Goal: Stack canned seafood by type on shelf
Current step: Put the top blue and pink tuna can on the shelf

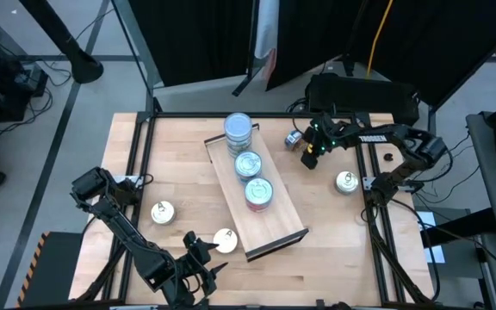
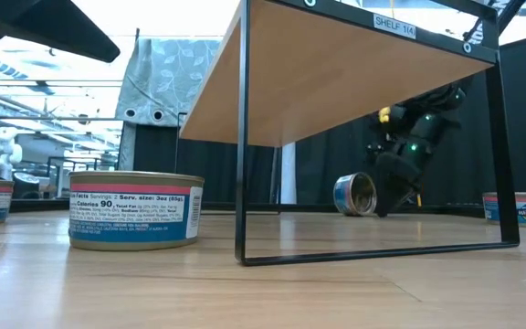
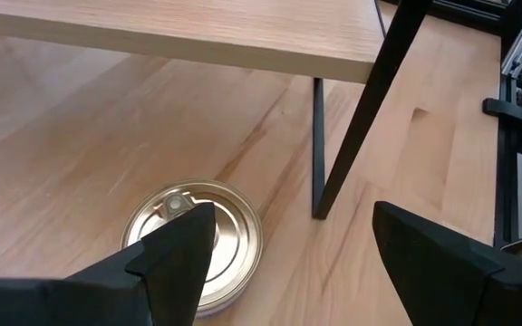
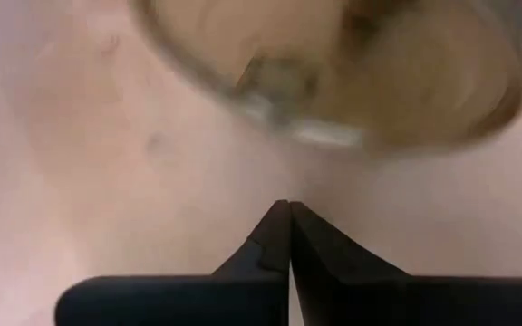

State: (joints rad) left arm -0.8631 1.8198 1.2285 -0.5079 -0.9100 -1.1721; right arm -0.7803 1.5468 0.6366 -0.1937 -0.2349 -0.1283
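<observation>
High view: shelf (image 1: 279, 220) lying slantwise at mid-table (image 1: 334, 258), three spots of blue-topped tins (image 1: 248, 164) already on it, the far one stacked higher. Left gripper (image 1: 206, 257) raised near the front edge, fingers spread wide, aimed at a gold-topped tin (image 3: 208, 237) beside the shelf's front corner; not yet around it. Right gripper (image 1: 310, 157) near the far edge, fingers pressed together on nothing, tip just beside a tipped tin (image 2: 355, 194) standing on its rim. Step in hand, probably: collecting a loose tin. Next, likely: opening the right gripper, closing it on the tipped tin.
</observation>
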